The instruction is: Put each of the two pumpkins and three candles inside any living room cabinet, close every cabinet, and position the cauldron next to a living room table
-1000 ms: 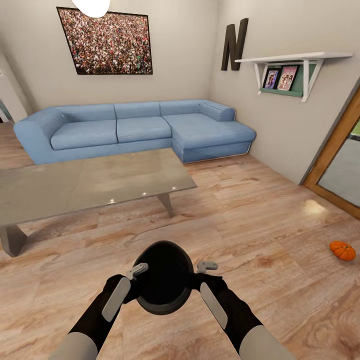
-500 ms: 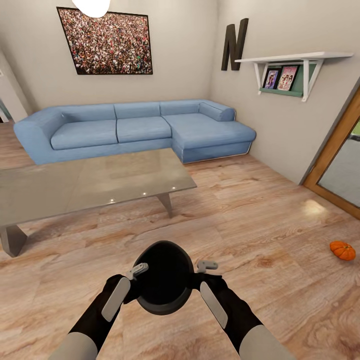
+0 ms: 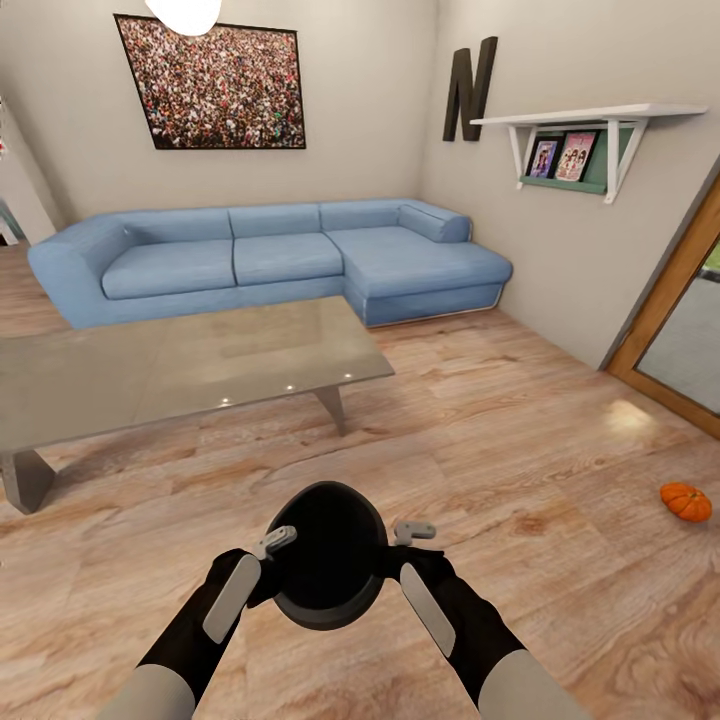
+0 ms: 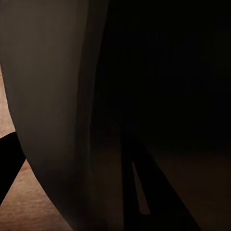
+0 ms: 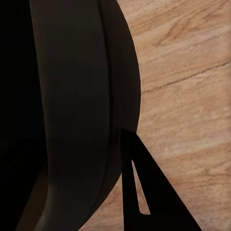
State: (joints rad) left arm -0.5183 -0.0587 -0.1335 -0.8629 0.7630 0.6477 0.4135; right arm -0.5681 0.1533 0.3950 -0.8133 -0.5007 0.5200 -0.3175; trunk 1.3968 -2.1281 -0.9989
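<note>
Seemingly both pincers (image 3: 335, 545) clamp black cauldron (image 3: 330, 570), fingertips hidden, pumpkin (image 3: 686, 501) apart.

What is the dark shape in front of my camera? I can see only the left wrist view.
Observer: It is the cauldron, black and round. The left tool is at its rim.
Operator: Is the other arm on it too?
Observer: Yes, the right tool is at the opposite side of the rim.
Operator: Where is the table?
Observer: The low grey table stands ahead and to the left, apart from the cauldron, with a blue sofa behind it.
Operator: Is any pumpkin near?
Observer: One pumpkin lies on the wood floor, far to the right.
</note>
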